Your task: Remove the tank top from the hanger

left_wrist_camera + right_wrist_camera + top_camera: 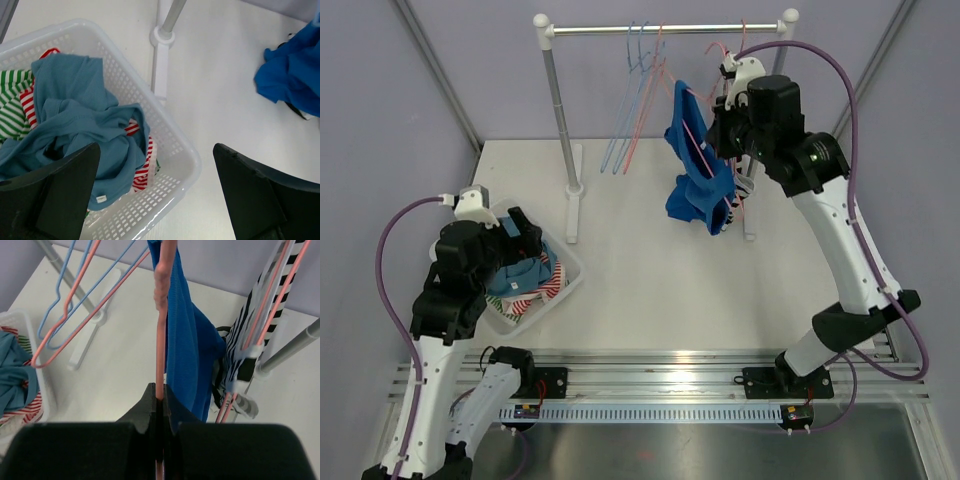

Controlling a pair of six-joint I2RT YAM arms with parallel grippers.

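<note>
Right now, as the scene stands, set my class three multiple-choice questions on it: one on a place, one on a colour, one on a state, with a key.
1. Where is the white basket?
A) below the left end effector
B) hung on the rail
C) beside the right arm's base

2. What colour is the tank top?
A) red
B) green
C) blue

3. How is the right end effector?
A) wide open
B) shut on the pink hanger
C) shut on nothing

Key:
1 A, the left wrist view looks down into the basket.
2 C, blue cloth drapes from the hanger.
3 B, its jaws pinch the hanger's wire.
</note>
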